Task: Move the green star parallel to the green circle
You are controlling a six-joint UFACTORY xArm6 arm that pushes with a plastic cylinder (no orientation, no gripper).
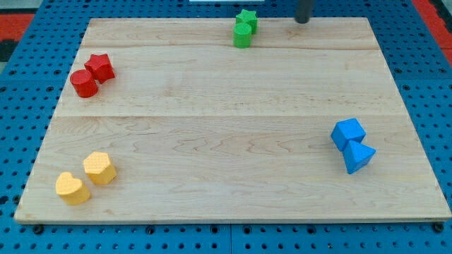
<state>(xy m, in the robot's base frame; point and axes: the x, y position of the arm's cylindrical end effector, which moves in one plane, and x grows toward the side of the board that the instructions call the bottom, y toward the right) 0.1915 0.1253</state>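
Observation:
The green star (247,19) sits at the view's top edge of the wooden board (226,120), touching the green circle (242,35) just below it. My tip (302,20) is at the view's top, to the right of the green star and apart from it.
A red star (101,67) and a red circle (84,84) sit at the view's left. A yellow hexagon (99,168) and a yellow heart (72,188) sit at the bottom left. A blue cube (348,132) and a blue triangle (359,156) sit at the right.

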